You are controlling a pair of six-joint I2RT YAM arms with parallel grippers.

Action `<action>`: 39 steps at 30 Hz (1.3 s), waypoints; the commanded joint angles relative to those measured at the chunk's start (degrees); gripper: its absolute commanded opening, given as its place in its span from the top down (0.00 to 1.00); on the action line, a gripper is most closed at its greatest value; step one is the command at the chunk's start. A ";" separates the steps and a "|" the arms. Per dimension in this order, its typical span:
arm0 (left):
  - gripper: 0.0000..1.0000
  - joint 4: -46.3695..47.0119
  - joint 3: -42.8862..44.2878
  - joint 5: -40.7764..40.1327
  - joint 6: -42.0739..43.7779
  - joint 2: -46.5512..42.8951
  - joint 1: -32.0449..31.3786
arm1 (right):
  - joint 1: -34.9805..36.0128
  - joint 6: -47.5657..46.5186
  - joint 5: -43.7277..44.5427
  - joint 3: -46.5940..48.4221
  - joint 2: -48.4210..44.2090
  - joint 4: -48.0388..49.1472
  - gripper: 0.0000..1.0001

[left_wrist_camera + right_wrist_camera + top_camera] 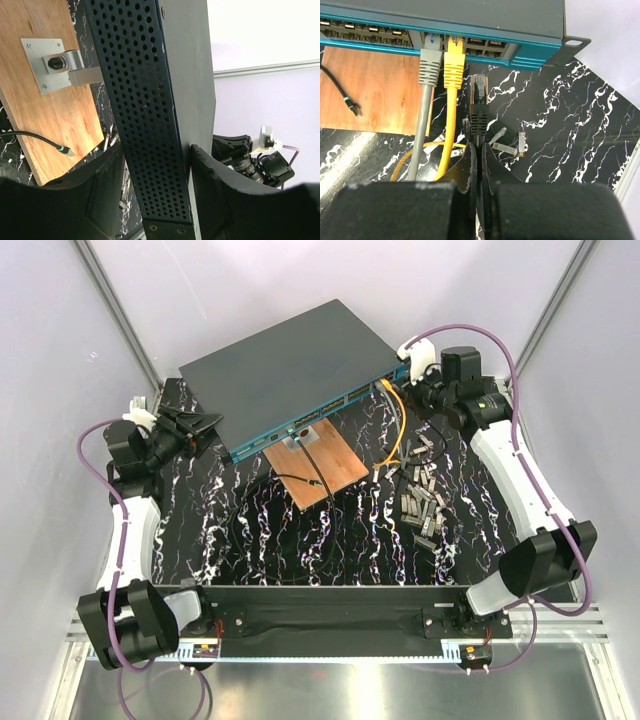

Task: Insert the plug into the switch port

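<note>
Close to the blue front of the switch (445, 15), the right gripper (479, 152) is pinching the black plug (479, 107); the left gripper (157, 167) is squeezing the switch's end.

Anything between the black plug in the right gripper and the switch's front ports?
Nothing. In the right wrist view, only a bare strip of tabletop shows between the black plug and the switch.

The black, white-veined counter (255, 550) has the switch (290, 365) held up well above its far side, a wooden board (330, 468) lying partly under it. Small loose plugs (425, 495) are lying scattered on the right.
</note>
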 commanded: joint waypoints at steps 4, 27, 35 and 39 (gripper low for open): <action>1.00 7.51 -0.04 -1.03 0.69 1.43 -3.58 | 1.85 -0.86 2.63 3.55 0.39 3.14 1.00; 1.00 7.68 -0.12 -1.12 1.04 1.69 -3.76 | 3.43 -0.86 3.52 6.89 2.93 1.65 1.00; 1.00 7.60 -0.12 -1.03 1.12 1.78 -3.76 | 3.52 -0.60 3.86 7.33 3.20 2.18 1.00; 1.00 7.60 -0.39 -1.12 1.12 1.70 -3.76 | 3.61 -0.42 4.65 7.33 2.58 2.70 1.00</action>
